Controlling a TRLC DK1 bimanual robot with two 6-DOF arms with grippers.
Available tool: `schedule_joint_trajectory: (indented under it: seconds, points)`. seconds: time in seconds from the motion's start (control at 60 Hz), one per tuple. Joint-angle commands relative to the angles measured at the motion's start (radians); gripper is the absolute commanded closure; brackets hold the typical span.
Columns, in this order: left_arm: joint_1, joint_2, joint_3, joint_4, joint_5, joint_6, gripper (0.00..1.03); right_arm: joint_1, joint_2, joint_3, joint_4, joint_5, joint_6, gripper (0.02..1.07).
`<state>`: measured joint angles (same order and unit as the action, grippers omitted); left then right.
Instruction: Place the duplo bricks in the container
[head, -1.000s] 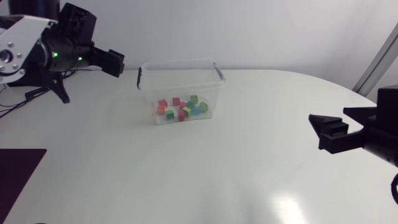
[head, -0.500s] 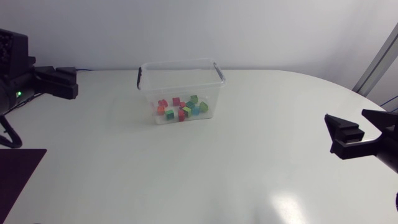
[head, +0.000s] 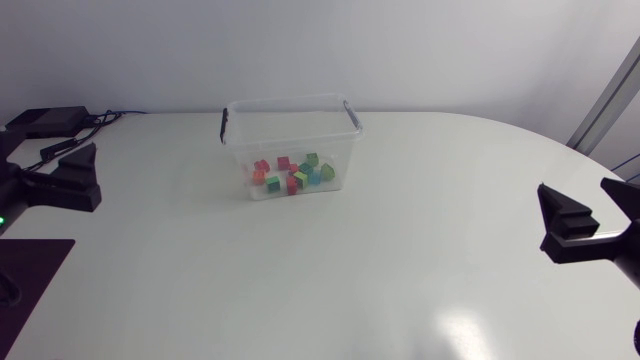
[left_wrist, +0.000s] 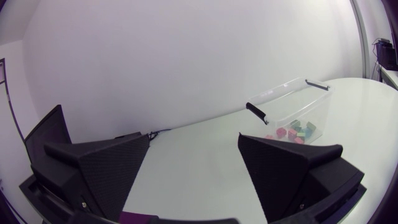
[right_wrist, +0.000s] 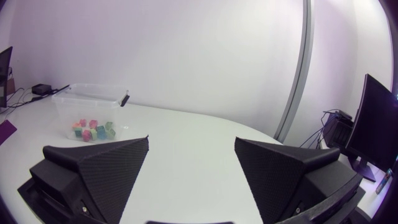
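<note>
A clear plastic container (head: 290, 120) with black handle clips stands at the back middle of the white table. Several duplo bricks (head: 292, 176) in red, green, blue and orange lie on its floor. No brick lies loose on the table. My left gripper (head: 60, 185) hangs at the table's left edge, open and empty, far from the container. My right gripper (head: 598, 215) is at the right edge, also open and empty. From the left wrist, the container (left_wrist: 292, 106) and bricks (left_wrist: 292, 129) lie far ahead of the open gripper (left_wrist: 194, 177). From the right wrist, the container (right_wrist: 93, 99) is far ahead of the open gripper (right_wrist: 191, 174).
A dark mat (head: 30, 280) covers the front left corner of the table. A black box with cables (head: 50, 120) sits at the back left. The table's edge (head: 560, 150) curves round at the right.
My left arm has drawn back from the back left, out to the table's left edge and nearer the front. My right arm has slid further right. Both grippers stayed open.
</note>
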<state>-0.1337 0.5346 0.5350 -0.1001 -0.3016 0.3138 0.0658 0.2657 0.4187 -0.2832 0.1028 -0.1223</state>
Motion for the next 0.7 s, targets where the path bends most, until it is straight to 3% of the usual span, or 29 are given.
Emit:
schedule_joint_trajectory:
  seconds: [0.0,0.683]
  points:
    - [0.009,-0.046,-0.062,0.011,-0.004,-0.014,0.04,-0.018,-0.025,-0.047,0.024,0.006,-0.021,0.07]
    - [0.098,-0.393,-0.398,0.074,0.213,-0.227,0.04,-0.052,-0.196,-0.311,0.208,-0.071,0.081,0.07]
